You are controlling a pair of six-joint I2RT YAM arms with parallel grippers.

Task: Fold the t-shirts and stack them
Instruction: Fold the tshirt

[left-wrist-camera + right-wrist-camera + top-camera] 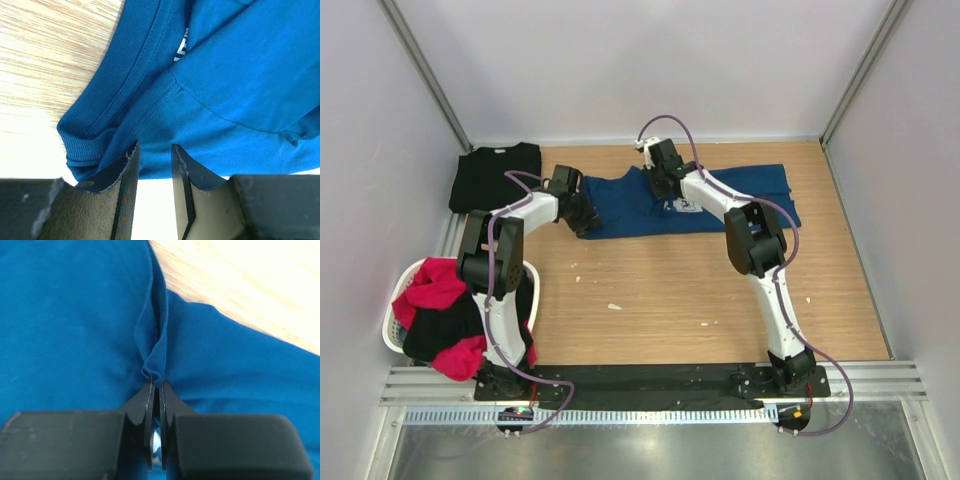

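Note:
A navy blue t-shirt [740, 195] lies spread across the back of the wooden table [670, 290], with a bit of its pale print [682, 207] showing beside the right arm. My left gripper [582, 212] is at the shirt's left end by the ribbed collar [107, 85]. It is partly open [154, 156], its fingertips [129, 162] touching the cloth edge [240, 75]. My right gripper [665, 185] is at the shirt's upper middle and is shut [157, 385] on a pinched ridge of the blue cloth [155, 355]. A plain black t-shirt [495, 175] lies folded at the back left.
A white basket [395, 335] at the left near edge holds crumpled red [435, 285] and black [445, 330] tees. Small white scraps [614, 306] lie on the wood. Pale walls close in the back and both sides.

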